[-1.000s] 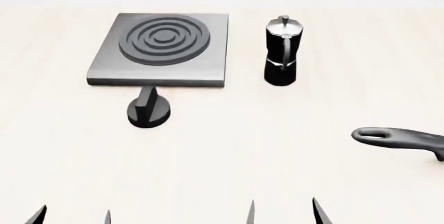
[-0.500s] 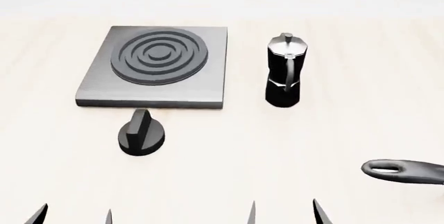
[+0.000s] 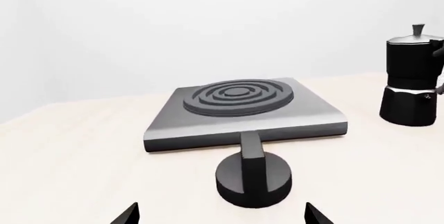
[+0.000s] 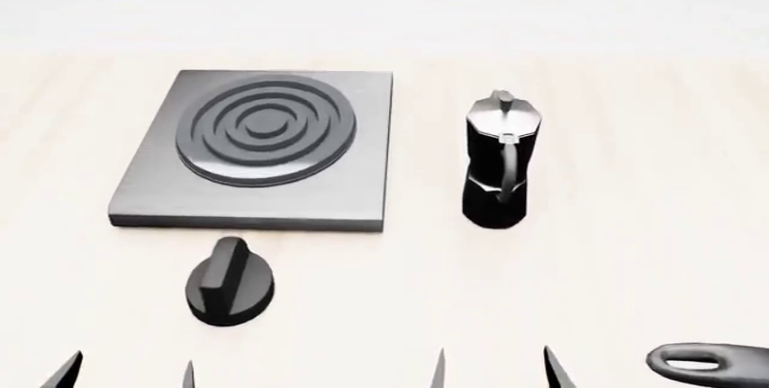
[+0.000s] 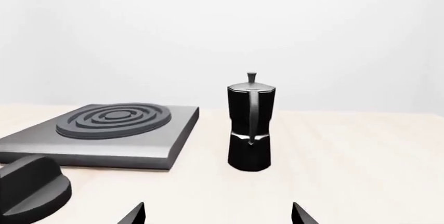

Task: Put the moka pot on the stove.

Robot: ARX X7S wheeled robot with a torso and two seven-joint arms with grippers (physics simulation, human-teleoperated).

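Note:
The moka pot (image 4: 499, 161) stands upright on the pale table, black with a silver lid and its handle toward me, just right of the stove (image 4: 262, 148). The stove is a flat dark grey slab with raised burner rings. In the right wrist view the moka pot (image 5: 250, 122) stands straight ahead of my right gripper (image 5: 217, 214), well beyond its tips. My right gripper (image 4: 494, 368) is open and empty at the head view's bottom edge. My left gripper (image 4: 125, 375) is open and empty too, and faces the stove (image 3: 243, 110); the moka pot (image 3: 413, 76) is off to one side.
A short black round knob with a ridge (image 4: 229, 283) sits on the table in front of the stove, close ahead of my left gripper (image 3: 220, 215). A black pan handle (image 4: 709, 365) pokes in at the head view's lower right. The table's far edge lies behind the stove.
The head view has moved closer: stove, pot, knob and pan handle all sit lower in the picture. Both grippers' tips stay where they were at the bottom edge.

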